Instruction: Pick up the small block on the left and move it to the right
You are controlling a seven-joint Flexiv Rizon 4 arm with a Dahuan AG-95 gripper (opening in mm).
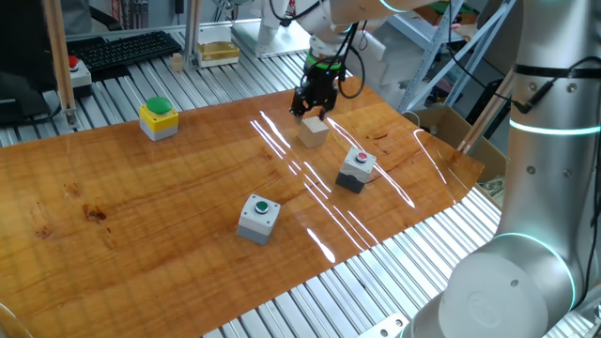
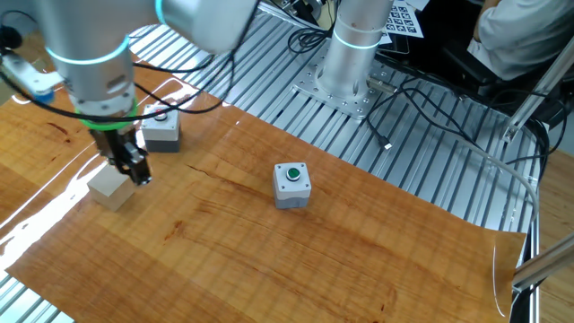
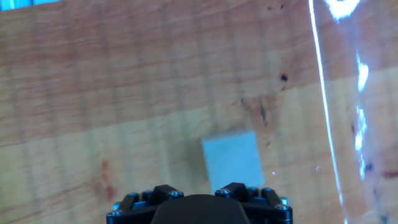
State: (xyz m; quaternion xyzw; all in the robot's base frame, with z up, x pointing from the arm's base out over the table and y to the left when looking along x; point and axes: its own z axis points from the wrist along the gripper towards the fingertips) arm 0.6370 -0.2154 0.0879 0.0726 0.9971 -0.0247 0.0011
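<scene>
The small block (image 1: 314,131), a plain pale wooden cube, rests on the wooden tabletop (image 1: 141,216) at the far middle. My gripper (image 1: 313,111) hangs just above it, with its fingers apart and nothing between them. In the other fixed view the block (image 2: 109,188) lies at the left and the gripper (image 2: 134,172) is over its right top edge. In the hand view the block (image 3: 232,160) lies on the wood just ahead of the gripper body (image 3: 199,208); the fingertips themselves do not show there.
A grey box with a red button (image 1: 357,167) stands close to the block, also in the other fixed view (image 2: 161,130). A grey box with a green button (image 1: 258,216) stands nearer the front. A yellow box with a green dome (image 1: 159,117) is at the far left.
</scene>
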